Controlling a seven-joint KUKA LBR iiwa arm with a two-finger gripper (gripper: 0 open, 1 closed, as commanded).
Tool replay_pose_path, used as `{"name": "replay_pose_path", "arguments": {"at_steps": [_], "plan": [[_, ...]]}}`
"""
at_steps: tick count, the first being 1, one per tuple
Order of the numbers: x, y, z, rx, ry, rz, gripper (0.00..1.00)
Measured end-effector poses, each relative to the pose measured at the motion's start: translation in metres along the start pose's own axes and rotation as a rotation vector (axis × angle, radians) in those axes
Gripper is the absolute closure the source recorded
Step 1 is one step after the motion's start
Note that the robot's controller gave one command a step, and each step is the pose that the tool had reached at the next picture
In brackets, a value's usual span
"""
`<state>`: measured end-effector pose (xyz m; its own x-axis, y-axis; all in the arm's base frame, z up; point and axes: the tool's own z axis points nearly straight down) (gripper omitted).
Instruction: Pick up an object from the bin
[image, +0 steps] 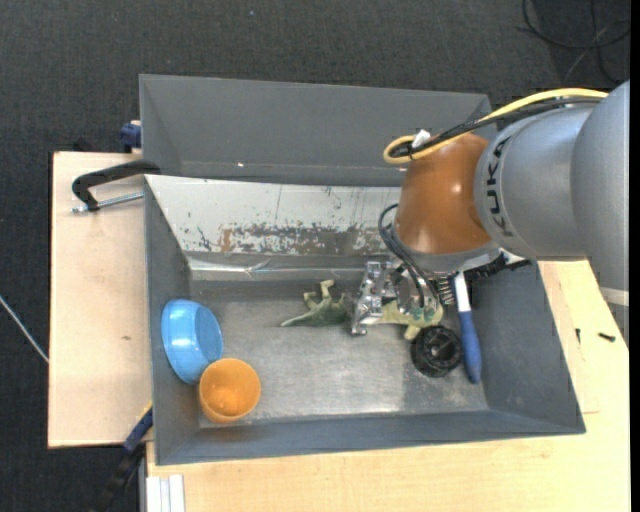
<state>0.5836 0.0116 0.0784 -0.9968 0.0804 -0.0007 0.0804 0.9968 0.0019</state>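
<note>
down by the green toy dinosaur (318, 308) with the gripper (383, 305), open or closed cannot tell, next squeeze and lift.

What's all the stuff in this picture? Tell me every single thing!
small blue plastic bowl: 1, blue, left end of the bin floor, tipped up
round orange plastic cup: 1, orange, front left corner, right by the blue bowl
green toy dinosaur: 1, green, middle of the floor near the back wall, just left of the gripper
black round ring-shaped thing: 1, black, right part of the floor
blue pen-like stick: 1, blue with a white top end, by the right wall, beside the black ring
grey metal bin: 1, grey, holds everything above
gripper: 1, silver metal, low over the floor beside the dinosaur
robot arm: 1, grey with an orange cover, reaching in from the right
</note>
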Motion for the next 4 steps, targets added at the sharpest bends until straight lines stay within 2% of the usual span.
{"name": "replay_pose_path", "arguments": {"at_steps": [1, 2, 3, 4], "plan": [[-0.017, 0.002, -0.042, -0.002, -0.01, 0.307, 1.0], [-0.017, 0.016, -0.047, -0.001, -0.005, 0.36, 1.0], [-0.017, 0.016, -0.047, 0.0, -0.005, 0.36, 0.0], [0.006, 0.015, 0.004, -0.001, -0.014, 0.165, 0.0]]}}
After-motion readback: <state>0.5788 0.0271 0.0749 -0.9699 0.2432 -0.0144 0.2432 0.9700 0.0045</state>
